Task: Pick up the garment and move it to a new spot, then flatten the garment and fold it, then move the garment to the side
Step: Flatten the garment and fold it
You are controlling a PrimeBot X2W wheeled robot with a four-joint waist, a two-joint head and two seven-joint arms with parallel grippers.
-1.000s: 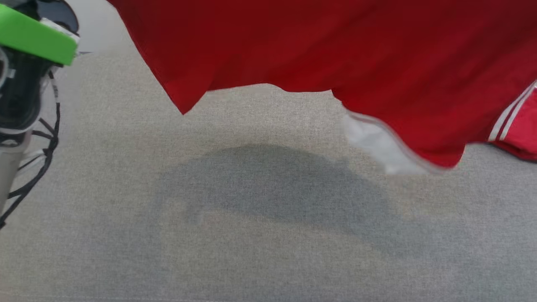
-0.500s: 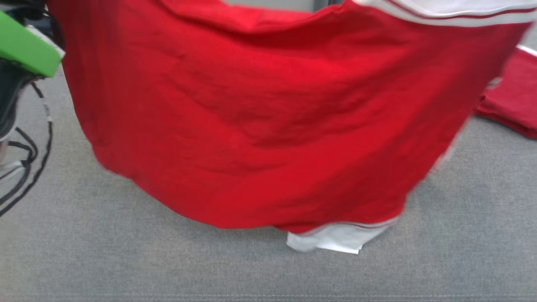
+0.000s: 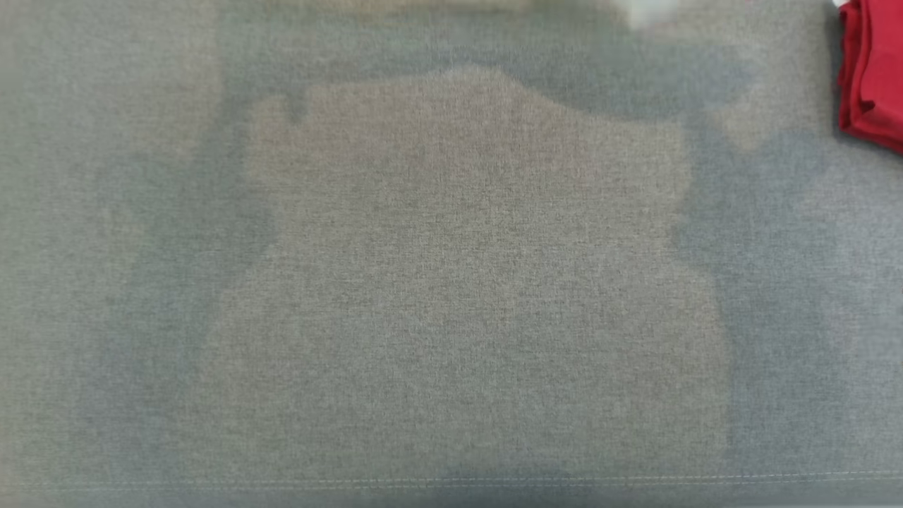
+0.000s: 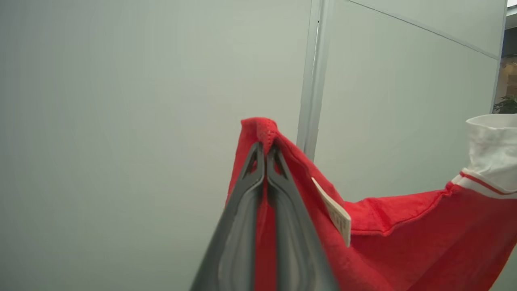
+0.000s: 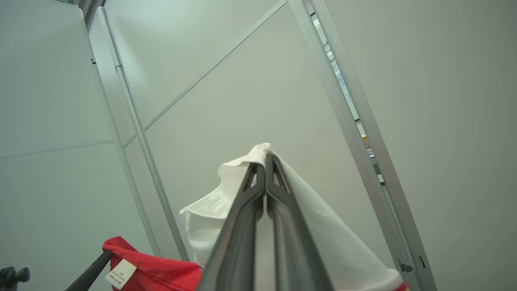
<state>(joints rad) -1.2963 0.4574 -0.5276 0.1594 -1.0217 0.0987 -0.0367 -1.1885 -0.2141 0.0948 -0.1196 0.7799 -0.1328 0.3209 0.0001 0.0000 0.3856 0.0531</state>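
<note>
Pinching a hem of the red garment (image 4: 404,242), the left claw (image 4: 265,150) holds it aloft. The right claw (image 5: 265,161) grips its white section (image 5: 206,226).

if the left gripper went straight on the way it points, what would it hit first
Past the corner of the red garment it pinches, the left gripper faces the pale wall panel, beside the metal post; distance unclear.
</note>
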